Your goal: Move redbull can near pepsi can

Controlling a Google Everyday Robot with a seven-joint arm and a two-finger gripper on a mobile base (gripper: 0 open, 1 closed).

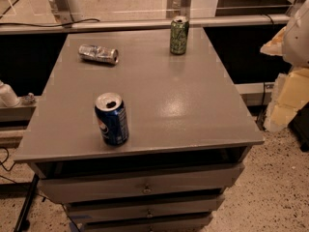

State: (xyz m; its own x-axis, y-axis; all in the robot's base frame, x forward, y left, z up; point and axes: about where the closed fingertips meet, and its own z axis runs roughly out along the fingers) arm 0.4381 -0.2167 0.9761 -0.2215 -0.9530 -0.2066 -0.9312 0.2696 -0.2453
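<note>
The redbull can (98, 54) is slim and silver with blue patches. It lies on its side at the back left of the grey cabinet top (193, 105). The pepsi can (111, 119) is dark blue with a round logo and an open silver top. It stands upright near the front left edge, well apart from the redbull can. The gripper is in view at the right edge. A white rounded shape (298, 33) at the right edge may be part of my arm; it is off the cabinet top.
A green can (178, 35) stands upright at the back edge, right of centre. The cabinet has drawers (145, 187) below. My right gripper's pale fingers are to the right. A rail (145, 24) runs behind the cabinet.
</note>
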